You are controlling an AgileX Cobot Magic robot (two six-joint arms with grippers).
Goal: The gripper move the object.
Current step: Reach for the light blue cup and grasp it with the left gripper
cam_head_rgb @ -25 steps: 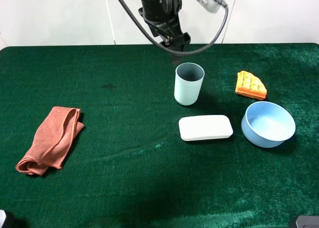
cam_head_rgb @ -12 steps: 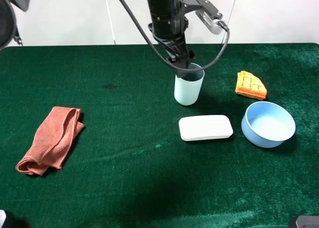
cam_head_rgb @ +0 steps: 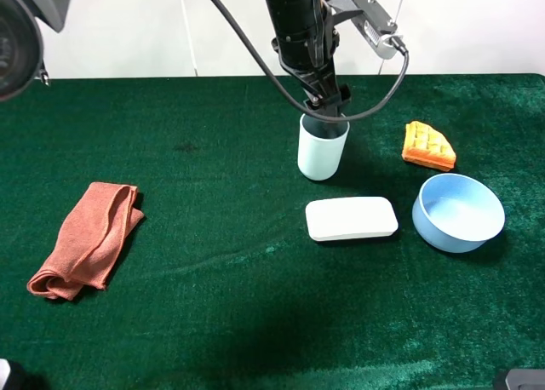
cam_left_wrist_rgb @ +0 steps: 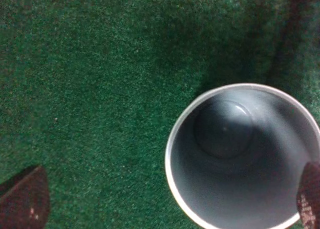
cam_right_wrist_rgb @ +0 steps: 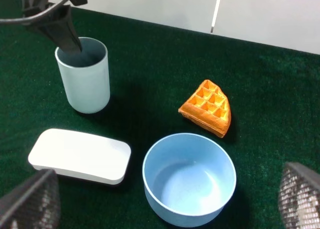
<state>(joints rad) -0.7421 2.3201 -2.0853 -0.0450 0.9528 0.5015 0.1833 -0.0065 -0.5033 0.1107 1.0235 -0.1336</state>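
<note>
The tall pale blue-grey cup (cam_head_rgb: 322, 156) stands upright on the green table, left of centre-right. My left gripper (cam_head_rgb: 328, 107) has reached across to its rim. In the left wrist view I look straight down into the empty cup (cam_left_wrist_rgb: 235, 154). The left gripper (cam_left_wrist_rgb: 165, 199) is open, with one fingertip (cam_left_wrist_rgb: 22, 201) well outside the cup and the other (cam_left_wrist_rgb: 310, 196) over its inner edge. In the right wrist view a dark finger (cam_right_wrist_rgb: 67, 36) dips into the cup (cam_right_wrist_rgb: 85, 84). My right gripper (cam_right_wrist_rgb: 165, 209) is open and empty, well back from the objects.
A white flat block (cam_head_rgb: 351, 218) lies just in front of the cup. A low light-blue bowl (cam_head_rgb: 451, 239) stands to its right. An orange waffle piece (cam_head_rgb: 427, 145) lies right of the cup. A folded reddish cloth (cam_head_rgb: 89, 237) lies far left.
My left gripper has come down and a little to the right, from behind the cup to its rim, with one finger now inside. The cup has not moved.
</note>
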